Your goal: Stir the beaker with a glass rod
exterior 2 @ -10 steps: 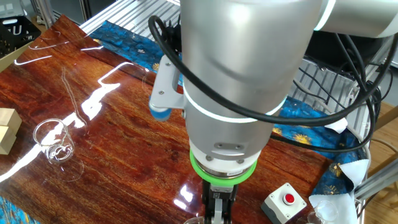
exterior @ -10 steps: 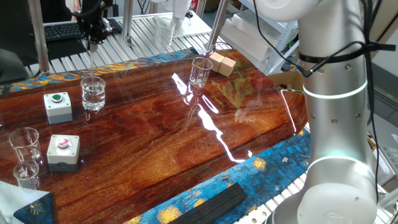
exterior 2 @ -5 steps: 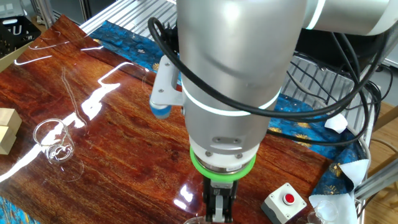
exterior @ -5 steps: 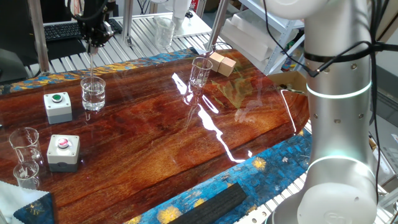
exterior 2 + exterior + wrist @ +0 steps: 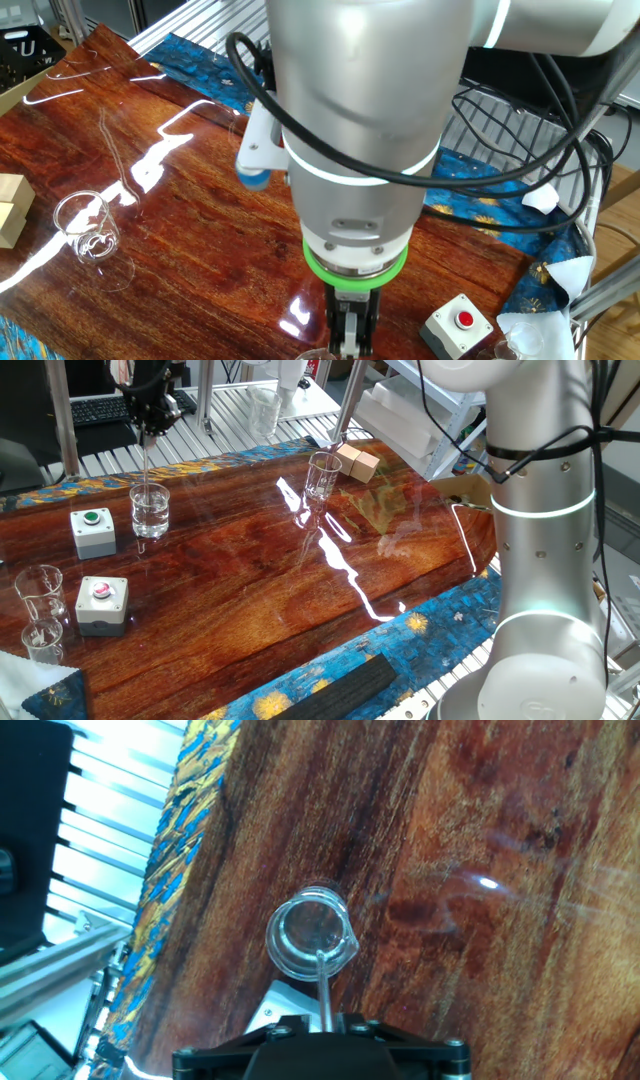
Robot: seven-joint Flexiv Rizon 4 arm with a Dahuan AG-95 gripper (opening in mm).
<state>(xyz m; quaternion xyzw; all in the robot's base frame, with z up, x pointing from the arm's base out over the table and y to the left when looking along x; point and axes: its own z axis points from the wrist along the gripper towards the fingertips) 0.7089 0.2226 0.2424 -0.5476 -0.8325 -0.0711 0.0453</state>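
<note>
The beaker (image 5: 150,510) stands at the table's far left with clear liquid in it; in the hand view the beaker (image 5: 310,935) lies straight below the hand. The glass rod (image 5: 148,460) runs upright from the liquid up into my gripper (image 5: 150,428), which hangs right above the beaker. Seen from the hand, the glass rod (image 5: 323,985) rises from the beaker's near rim and passes between the jaws of the gripper (image 5: 327,1020). A thin light sliver shows beside the rod, but the fingers still pinch it. The arm's body hides the beaker in the other fixed view, where only the gripper (image 5: 350,338) shows.
A green-button box (image 5: 92,530) and a red-button box (image 5: 102,603) sit near the beaker. Two small beakers (image 5: 38,592) stand at the left front edge. A taller glass (image 5: 322,475) and wooden blocks (image 5: 358,462) are at the back. A black strip (image 5: 340,688) lies in front.
The hand has hardly moved with the rod and has stayed over the beaker. The rod still stands in the liquid.
</note>
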